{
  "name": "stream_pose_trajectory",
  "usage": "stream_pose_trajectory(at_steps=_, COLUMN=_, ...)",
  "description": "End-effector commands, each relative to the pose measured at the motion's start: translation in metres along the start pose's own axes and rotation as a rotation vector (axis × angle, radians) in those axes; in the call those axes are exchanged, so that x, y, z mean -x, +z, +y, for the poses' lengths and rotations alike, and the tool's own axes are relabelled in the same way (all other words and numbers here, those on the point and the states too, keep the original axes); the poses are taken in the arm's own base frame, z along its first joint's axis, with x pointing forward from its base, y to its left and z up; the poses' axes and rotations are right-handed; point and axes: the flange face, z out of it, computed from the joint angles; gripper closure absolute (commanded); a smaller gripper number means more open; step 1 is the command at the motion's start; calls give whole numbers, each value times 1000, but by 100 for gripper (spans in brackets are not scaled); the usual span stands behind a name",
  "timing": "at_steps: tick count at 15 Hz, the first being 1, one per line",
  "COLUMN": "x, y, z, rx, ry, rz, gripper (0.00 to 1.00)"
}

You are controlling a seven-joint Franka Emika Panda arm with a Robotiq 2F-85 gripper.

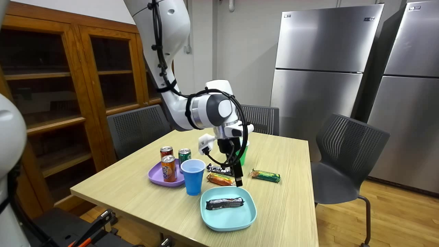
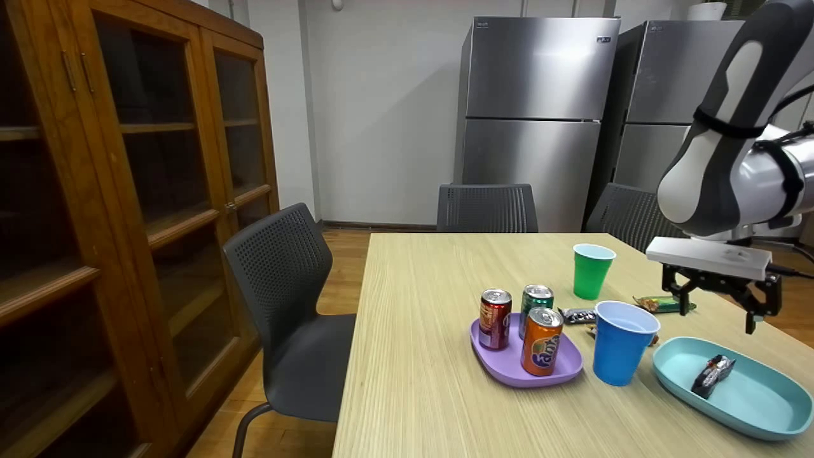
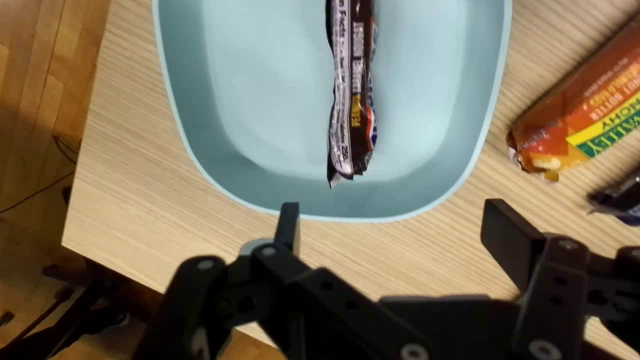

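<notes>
the gripper (image 3: 397, 235) hangs above the table (image 2: 413, 381), its two fingers (image 3: 510, 240) spread well apart from each other. in the wrist view the near rim of a teal plate (image 3: 270, 100) runs just ahead of that gap. the plate holds a dark-wrapped bar (image 3: 352, 90), which lies on its floor with one end pointing toward the gripper; pale print runs along the wrapper. on the tabletop near the plate lies an orange-wrapped bar (image 1: 220, 179), and just beside it a black-and-silver bar (image 1: 218, 169). a green-wrapped bar (image 1: 265, 175) rests to the right of these in an exterior view. a blue cup (image 2: 620, 353) stands upright between the teal plate and a purple plate (image 2: 499, 364), just beside the latter. three upright cans share the purple plate: a red can (image 2: 495, 319), a green can (image 2: 537, 298) and an orange can (image 2: 542, 343). farther back, near the wrapped bars, a green cup (image 2: 591, 273) stands upright. dark chairs (image 2: 280, 267) stand around the table, a wooden cabinet (image 2: 206, 159) with glass doors lines a wall, and in both exterior views two steel refrigerators (image 1: 322, 85) stand behind.
</notes>
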Motion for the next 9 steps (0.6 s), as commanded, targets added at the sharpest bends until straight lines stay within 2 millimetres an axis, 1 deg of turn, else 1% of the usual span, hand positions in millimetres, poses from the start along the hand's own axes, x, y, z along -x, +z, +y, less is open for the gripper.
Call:
stream_pose_trajectory(at_steps=1, x=-33, y=-20, z=4, rx=-45, ry=46, rz=4, gripper=0)
stream_pose_trajectory(at_steps=4, x=-61, y=-24, z=4, rx=-72, ry=89, rz=15, gripper=0)
stream_pose_trajectory(at_steps=9, x=-103, y=-18, z=-2, rx=-116, ry=162, rz=13, gripper=0)
